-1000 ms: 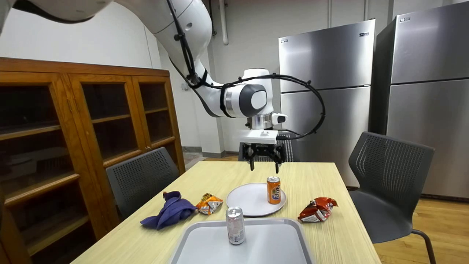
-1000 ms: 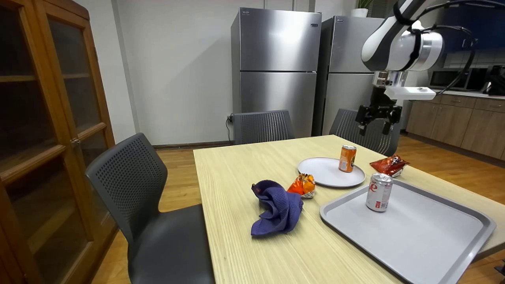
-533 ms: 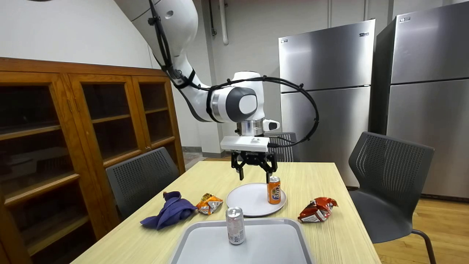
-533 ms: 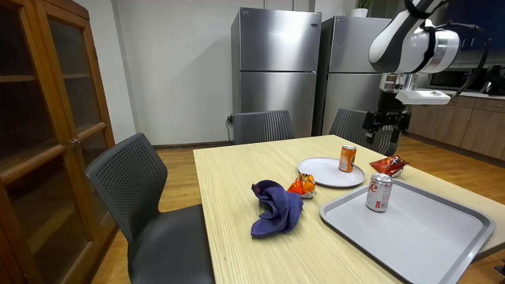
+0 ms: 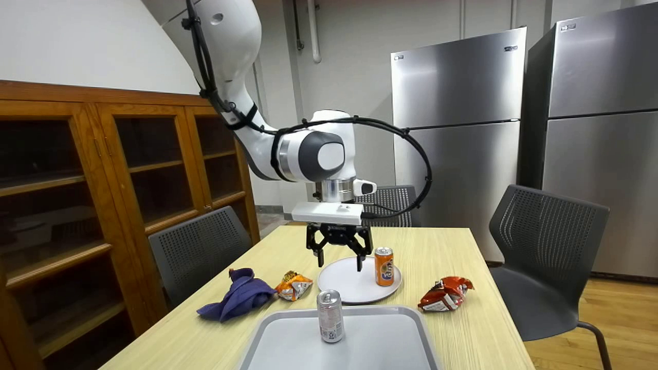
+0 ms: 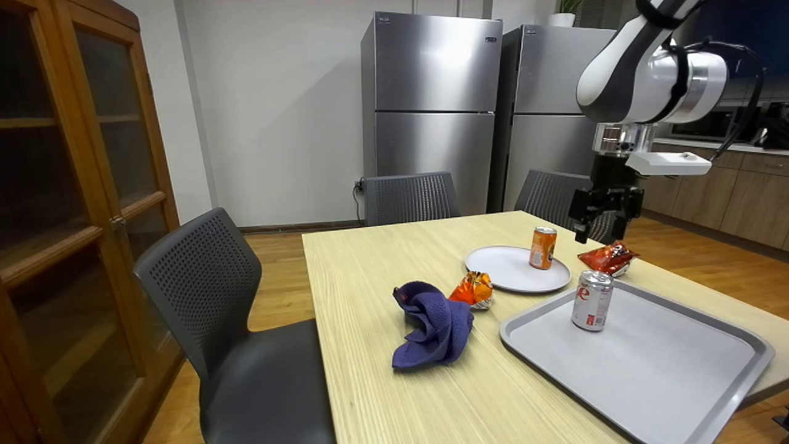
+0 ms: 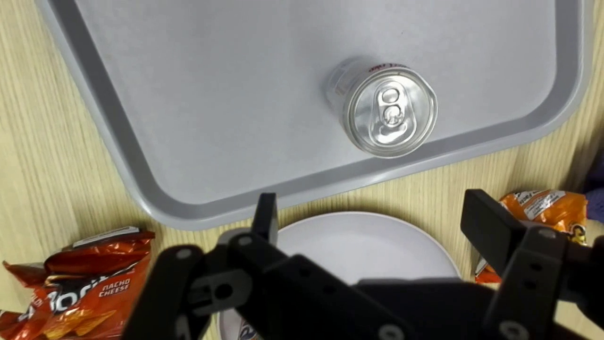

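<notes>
My gripper (image 5: 340, 267) hangs in the air with its jaws wide apart and nothing between them. In the wrist view the gripper (image 7: 371, 210) is over the pale round plate (image 7: 363, 241), near the grey tray's edge. A silver can (image 7: 390, 113) stands upright on the tray (image 7: 212, 104), ahead of the fingertips. The orange can (image 5: 384, 268) stands upright on the plate in both exterior views; the gripper hides most of it from the wrist camera. An orange snack bag (image 7: 549, 212) lies beside the plate, partly behind a finger. On the opposite side rests a red chip bag (image 7: 94, 293).
A crumpled blue cloth (image 6: 434, 324) lies on the wooden table (image 6: 382, 259) next to the orange bag. Chairs stand round the table, among them a grey chair (image 5: 547, 257). A glass-door wooden cabinet (image 5: 128, 205) and steel refrigerators (image 5: 457, 128) stand beyond.
The arm has come down, its open gripper shifting left and lower in an exterior view, from behind the orange can to over the plate. The cans, bags, cloth and tray have stayed put.
</notes>
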